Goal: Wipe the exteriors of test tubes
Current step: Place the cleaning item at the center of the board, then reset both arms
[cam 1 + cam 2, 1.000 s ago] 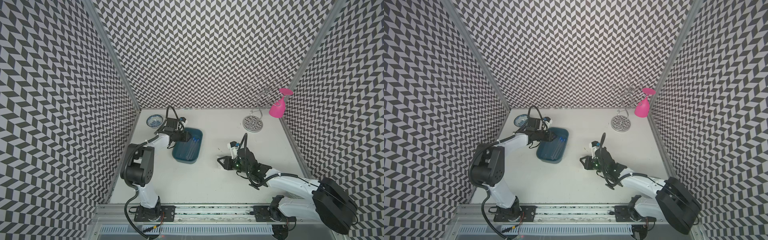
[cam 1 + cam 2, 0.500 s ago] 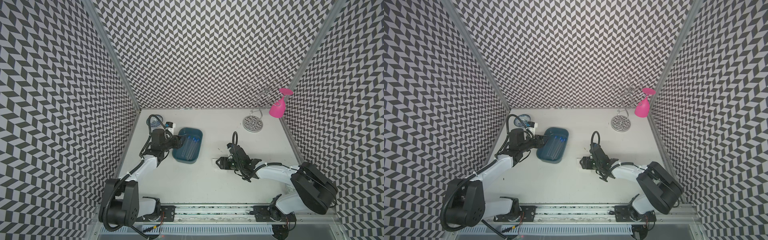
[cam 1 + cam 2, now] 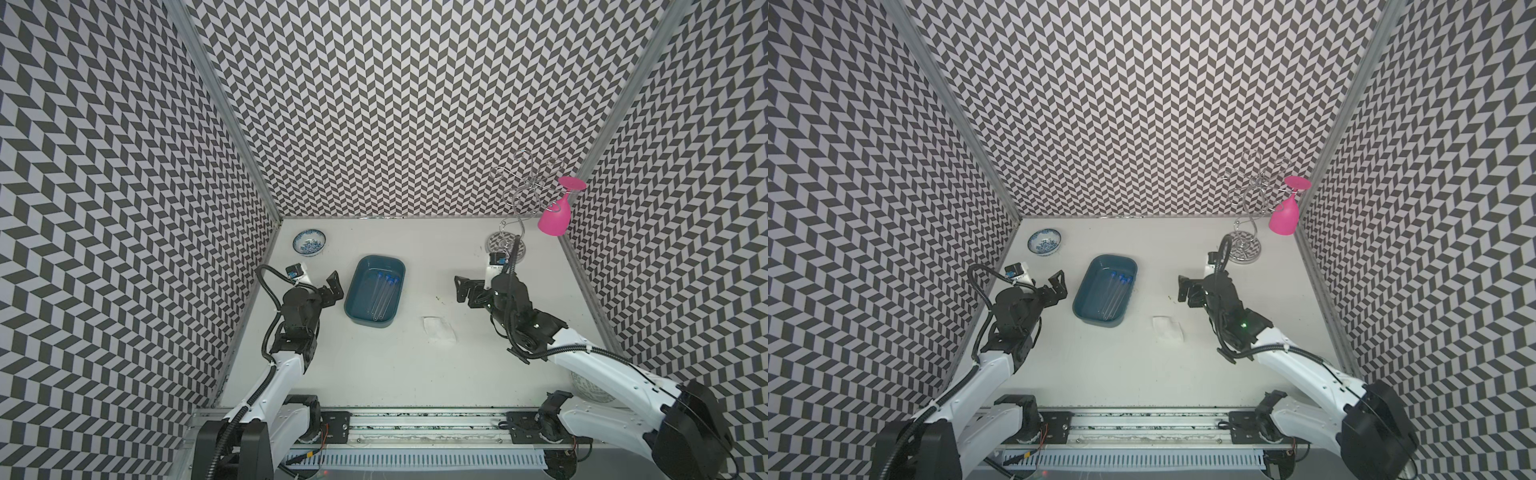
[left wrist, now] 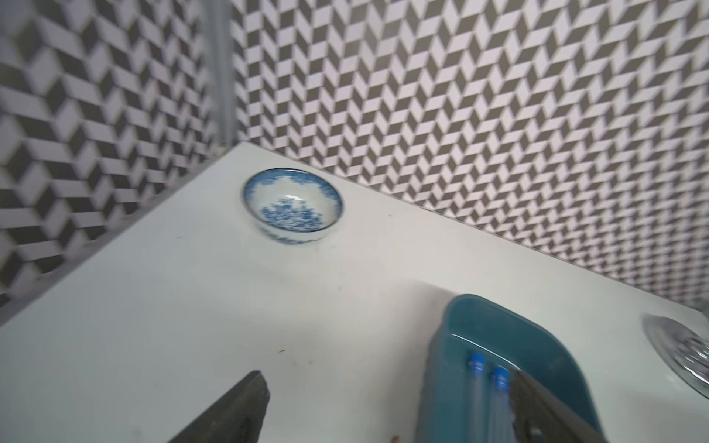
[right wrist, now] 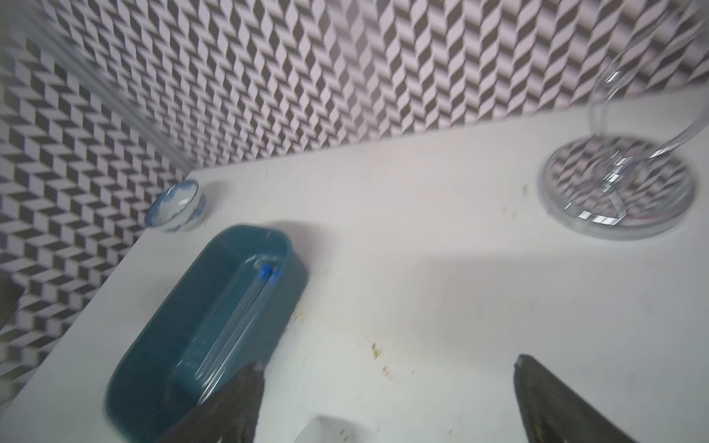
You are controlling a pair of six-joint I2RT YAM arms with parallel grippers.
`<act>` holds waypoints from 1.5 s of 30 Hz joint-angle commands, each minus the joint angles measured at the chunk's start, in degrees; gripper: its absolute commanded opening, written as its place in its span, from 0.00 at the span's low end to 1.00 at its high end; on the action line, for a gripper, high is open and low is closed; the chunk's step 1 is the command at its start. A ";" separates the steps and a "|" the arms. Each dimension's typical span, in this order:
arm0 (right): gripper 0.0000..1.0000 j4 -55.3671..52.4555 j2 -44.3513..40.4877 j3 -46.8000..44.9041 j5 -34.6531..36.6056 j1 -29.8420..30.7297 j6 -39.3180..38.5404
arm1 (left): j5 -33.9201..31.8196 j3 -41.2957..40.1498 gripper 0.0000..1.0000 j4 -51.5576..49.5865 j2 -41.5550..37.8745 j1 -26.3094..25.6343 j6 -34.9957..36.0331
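Left gripper point(image 3: 335, 289) spread, empty, clear blue-capped test tubes point(image 3: 383, 300) in teal plastic tray point(image 3: 354, 291) just beside it, right gripper point(image 3: 460, 289) spread, empty, white wipe sheet point(image 3: 438, 341) on counter point(image 3: 374, 374) nearby.

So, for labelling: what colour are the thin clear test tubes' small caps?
Blue caps, clearest in the left wrist view.

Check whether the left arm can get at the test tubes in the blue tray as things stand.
Probably yes: the left arm has its jaws open beside the tray, where the test tubes lie uncovered.
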 commanded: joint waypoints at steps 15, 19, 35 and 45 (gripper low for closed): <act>1.00 57.29 19.70 -19.16 -6.06 -24.00 -23.08 | 0.22 -10.22 0.99 42.41 17.28 10.15 9.61; 0.99 75.89 28.18 -24.09 -10.14 -30.04 -18.75 | 8.50 -7.77 0.99 41.43 19.71 10.21 12.17; 1.00 74.30 28.90 -23.00 -14.70 -32.26 -17.58 | 2.41 -10.44 0.99 59.97 32.16 -0.98 21.16; 1.00 74.34 29.01 -23.00 -14.76 -32.26 -17.59 | 9.21 -2.87 1.00 46.71 32.82 1.93 20.04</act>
